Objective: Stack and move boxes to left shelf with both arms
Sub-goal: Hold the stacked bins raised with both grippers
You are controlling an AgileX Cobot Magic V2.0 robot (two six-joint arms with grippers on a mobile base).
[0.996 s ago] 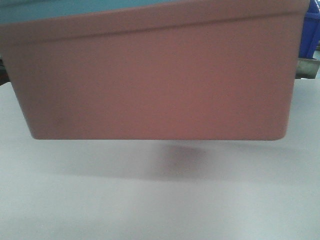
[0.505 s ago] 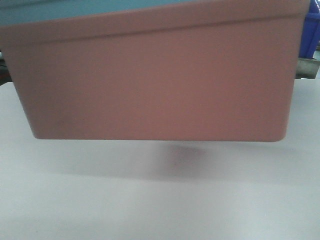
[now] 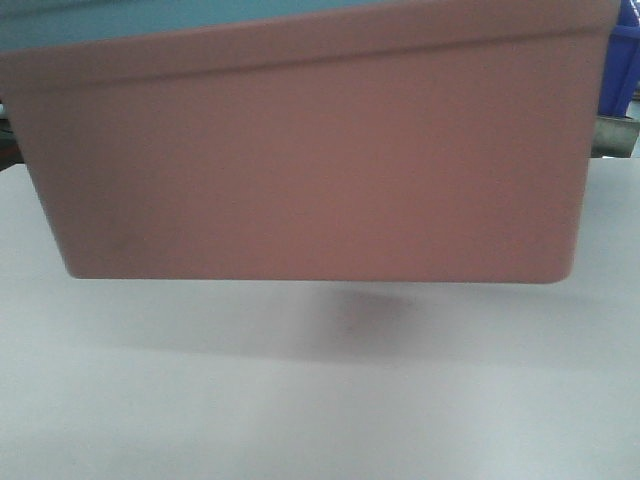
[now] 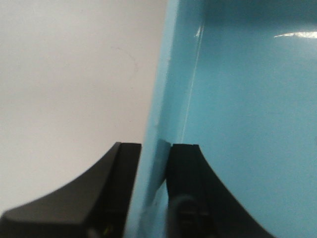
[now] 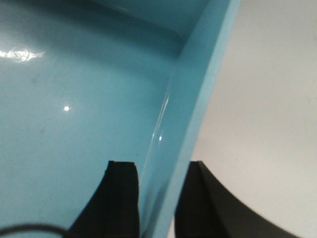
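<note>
The salmon pink box fills the upper part of the front view and hangs above the white tabletop, casting a shadow below. The turquoise box sits nested inside it; only its rim shows at the top left. In the left wrist view my left gripper is shut on the turquoise box's left wall, one finger outside, one inside. In the right wrist view my right gripper is shut on the turquoise box's right wall the same way. The left shelf is out of view.
A dark blue crate shows at the far right edge behind the boxes, with a grey metal part below it. White tabletop lies beside the box in both wrist views.
The stacked boxes are at the same height in the front view; nothing has visibly changed.
</note>
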